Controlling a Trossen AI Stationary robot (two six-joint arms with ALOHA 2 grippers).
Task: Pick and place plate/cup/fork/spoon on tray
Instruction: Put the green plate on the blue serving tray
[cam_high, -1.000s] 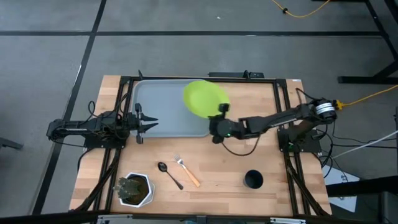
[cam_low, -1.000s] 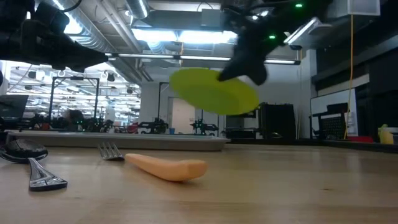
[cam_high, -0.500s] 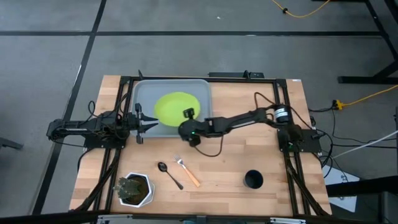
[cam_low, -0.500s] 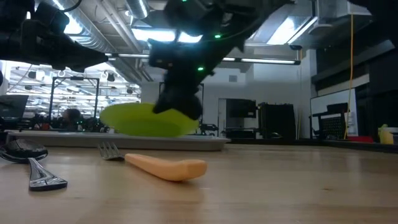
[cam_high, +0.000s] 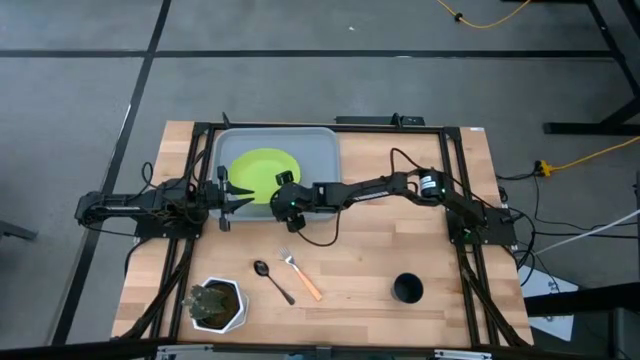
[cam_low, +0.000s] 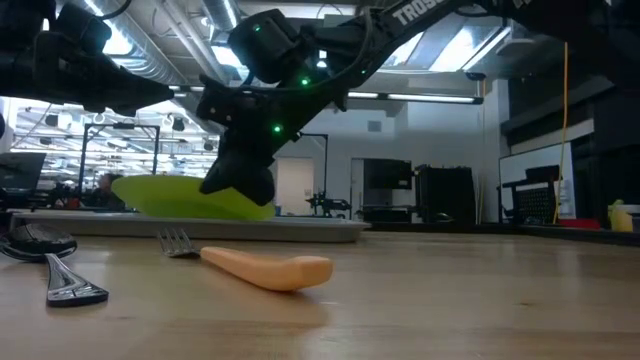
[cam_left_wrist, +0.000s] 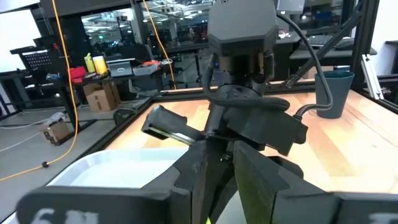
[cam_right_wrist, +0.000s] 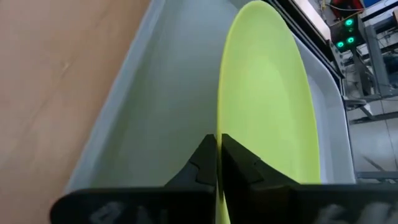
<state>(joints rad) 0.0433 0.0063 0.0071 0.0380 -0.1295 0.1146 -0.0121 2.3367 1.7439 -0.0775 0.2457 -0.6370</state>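
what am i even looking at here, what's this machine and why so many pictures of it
It is a robot with two dark arms at a wooden table, each ending in a two-finger gripper. One picture looks straight down, one looks level across the tabletop, and two come from cameras on the wrists. The right gripper is shut on the rim of a lime-green plate over a grey-blue tray. The left gripper waits at the tray's edge. Still lying on the table: a spoon, an orange-handled fork, a dark cup and a potted plant.
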